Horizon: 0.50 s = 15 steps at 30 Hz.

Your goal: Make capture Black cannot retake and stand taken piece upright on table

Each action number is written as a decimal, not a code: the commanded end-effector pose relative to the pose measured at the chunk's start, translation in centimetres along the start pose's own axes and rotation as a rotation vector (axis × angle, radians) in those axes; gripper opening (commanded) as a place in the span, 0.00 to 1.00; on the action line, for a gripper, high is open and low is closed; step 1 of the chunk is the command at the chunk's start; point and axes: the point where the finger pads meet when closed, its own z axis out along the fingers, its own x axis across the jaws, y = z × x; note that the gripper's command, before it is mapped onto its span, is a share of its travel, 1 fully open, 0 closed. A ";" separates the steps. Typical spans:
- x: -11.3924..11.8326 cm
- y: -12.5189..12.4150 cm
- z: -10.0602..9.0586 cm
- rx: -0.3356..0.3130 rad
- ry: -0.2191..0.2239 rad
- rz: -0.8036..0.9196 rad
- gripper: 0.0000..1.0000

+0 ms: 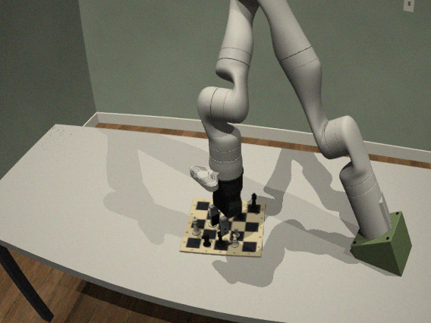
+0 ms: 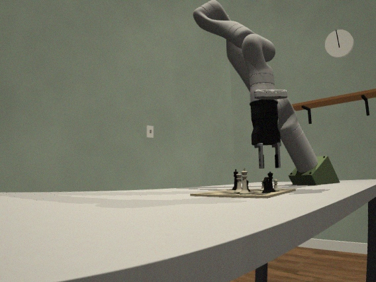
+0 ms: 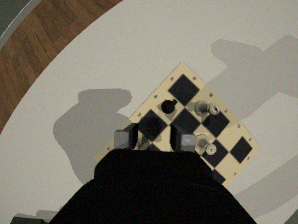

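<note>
My gripper [image 1: 219, 228] [image 2: 269, 167] [image 3: 154, 133] is open and empty, pointing down above the chessboard [image 1: 224, 253] [image 2: 215, 194] [image 3: 231, 120]. A tall black piece [image 1: 220, 240] [image 2: 270, 183] [image 3: 151, 126] stands below the fingers in the near row. A shorter black piece [image 1: 206, 240] [image 3: 168, 106] stands beside it. A tall white piece [image 1: 196, 227] [image 2: 244, 182] [image 3: 204, 107] stands near the left edge. Another white piece [image 2: 238, 184] [image 3: 204, 144] is partly hidden behind a finger in the top view. One small white piece stands right of the black pair.
A tall black piece [image 1: 254, 202] [image 2: 235, 180] stands at the board's far right corner, outside the wrist view. The green arm base [image 1: 394, 243] [image 2: 314, 172] stands to the right on the table. The arm hides part of the board's far side in the top view.
</note>
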 end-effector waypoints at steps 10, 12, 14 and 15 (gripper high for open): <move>0.0 -0.1 0.1 0.003 0.002 0.000 0.79; 0.0 -0.2 0.1 0.004 0.002 0.001 0.79; 0.0 -0.2 0.1 0.004 0.002 0.001 0.79; 0.0 -0.2 0.1 0.004 0.002 0.001 0.79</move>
